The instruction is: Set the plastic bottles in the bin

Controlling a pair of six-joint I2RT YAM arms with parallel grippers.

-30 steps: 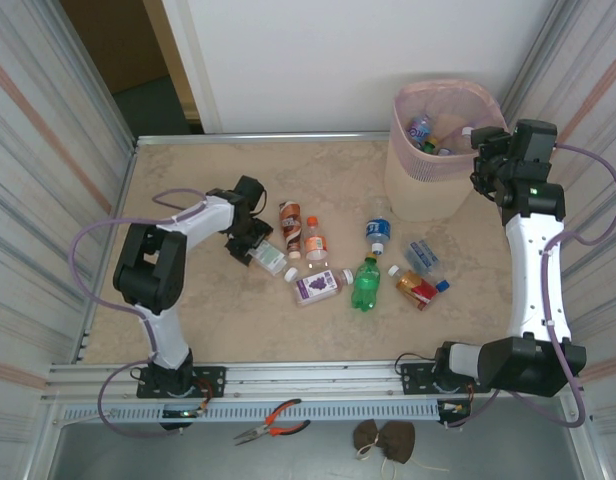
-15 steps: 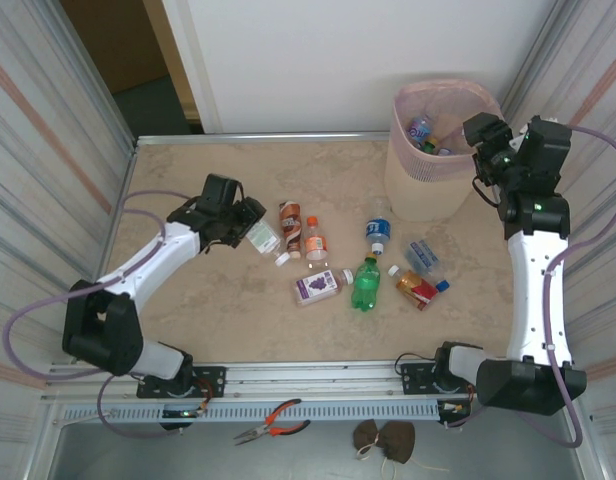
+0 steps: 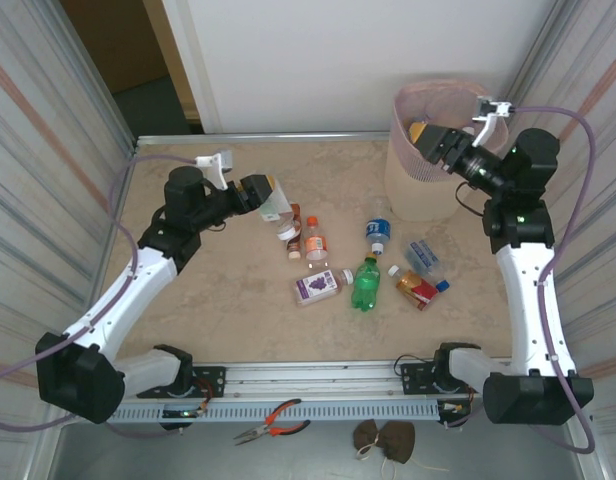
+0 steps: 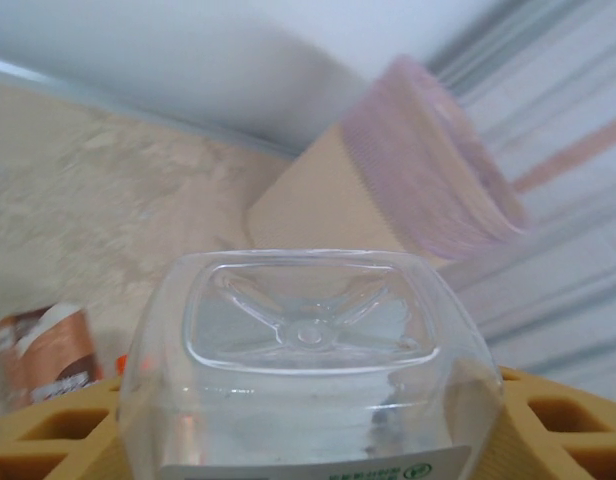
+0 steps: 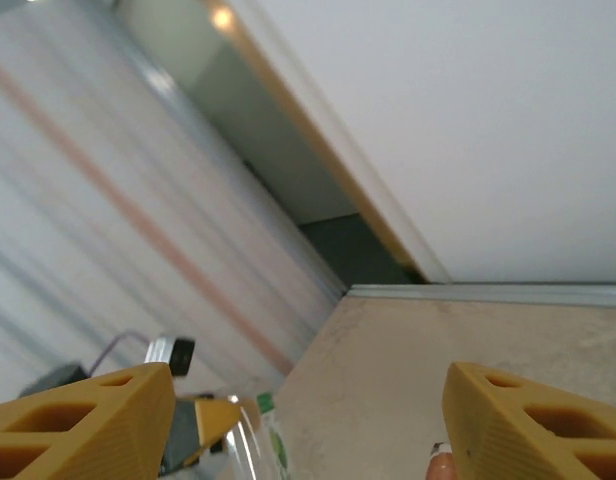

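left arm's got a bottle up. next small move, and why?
Probably carry it right, toward the bin. The left gripper is shut on a clear bottle, lifted off the table, and the bin stands at the far right. The right gripper hangs open over the bin's rim, so approach short of it.

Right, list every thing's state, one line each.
left tool: shut on the clear bottle
clear bottle: gripped, base toward the wrist camera
right tool: open, empty, above the bin
bin: upright, bag-lined
green bottle: lying flat
purple-label bottle: lying flat
orange bottle: lying flat
brown-label bottle: lying flat
red-label bottle: lying flat
far blue-label bottle: lying flat
near blue-label bottle: lying flat
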